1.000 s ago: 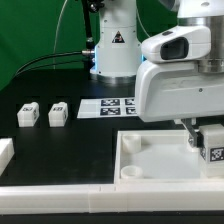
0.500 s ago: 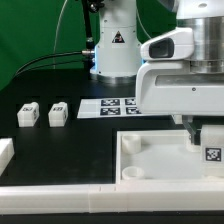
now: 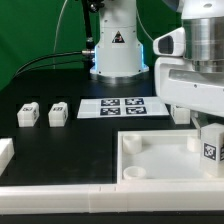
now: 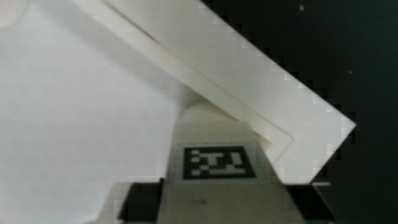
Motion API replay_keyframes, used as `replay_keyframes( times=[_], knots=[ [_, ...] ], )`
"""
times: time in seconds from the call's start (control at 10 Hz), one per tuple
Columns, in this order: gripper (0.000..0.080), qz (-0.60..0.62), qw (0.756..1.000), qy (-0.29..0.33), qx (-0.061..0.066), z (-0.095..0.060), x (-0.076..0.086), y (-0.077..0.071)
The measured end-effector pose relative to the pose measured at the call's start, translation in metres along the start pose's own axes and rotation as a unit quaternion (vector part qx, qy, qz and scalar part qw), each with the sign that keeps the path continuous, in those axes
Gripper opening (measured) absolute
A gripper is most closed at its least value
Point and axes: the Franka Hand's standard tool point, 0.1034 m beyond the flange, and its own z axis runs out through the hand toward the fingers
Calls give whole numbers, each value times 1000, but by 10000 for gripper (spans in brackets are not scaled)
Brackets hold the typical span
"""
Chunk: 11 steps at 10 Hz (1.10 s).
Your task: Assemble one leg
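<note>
A: White plastic fills the lower right of the exterior view: a large square panel (image 3: pixel 160 165) with raised edges and recessed corners lies on the black table (image 3: pixel 60 85), its near side just behind a white rail running along the bottom of the frame.

B: And the arm?

A: The Panda arm's pale housing takes up the upper right of the frame. Below it, at the right edge, the gripper (image 3: pixel 209 148) hangs over the panel's right side with the leg (image 3: pixel 210 150) between its fingers, clamped, the black-and-white tag facing the camera.

B: Does the wrist view agree?

A: It does. There the leg (image 4: pixel 217 158) sits low in the centre of the picture, tag plainly legible, with a dark finger (image 4: pixel 135 198) flanking it on one side and another on the other. Behind it the panel's white edge (image 4: pixel 231 80) runs as a long diagonal band against the black table.

B: Is the leg touching the panel?

A: That cannot be told from either picture. It sits just above or at the panel's surface near the right rim.

B: What else is in view?

A: Two more legs (image 3: pixel 28 114) (image 3: pixel 58 114) stand side by side at the middle left of the exterior view, well apart from the gripper. The marker board (image 3: pixel 122 106) lies flat at centre, just beyond the panel's far edge. A further white block (image 3: pixel 6 152) pokes in at the left edge.
</note>
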Motion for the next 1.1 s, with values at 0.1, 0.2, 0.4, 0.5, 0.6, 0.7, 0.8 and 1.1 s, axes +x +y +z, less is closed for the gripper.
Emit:
replay_keyframes(
  times=[0.1, 0.2, 0.4, 0.5, 0.6, 0.7, 0.8, 1.1],
  knots=[
    [294, 31, 1000, -3, 2, 0, 0, 0],
    [294, 97, 995, -7, 3, 0, -1, 0],
    [294, 206, 978, -14, 4, 0, -3, -1],
    [294, 267, 963, -15, 5, 0, -3, -1],
    [294, 311, 950, -14, 7, 0, -3, -2],
    [294, 350, 937, -14, 7, 1, -3, -1],
    [294, 406, 914, -13, 6, 1, -2, 0],
    [300, 437, 899, -12, 7, 0, 3, 2]
  ],
)
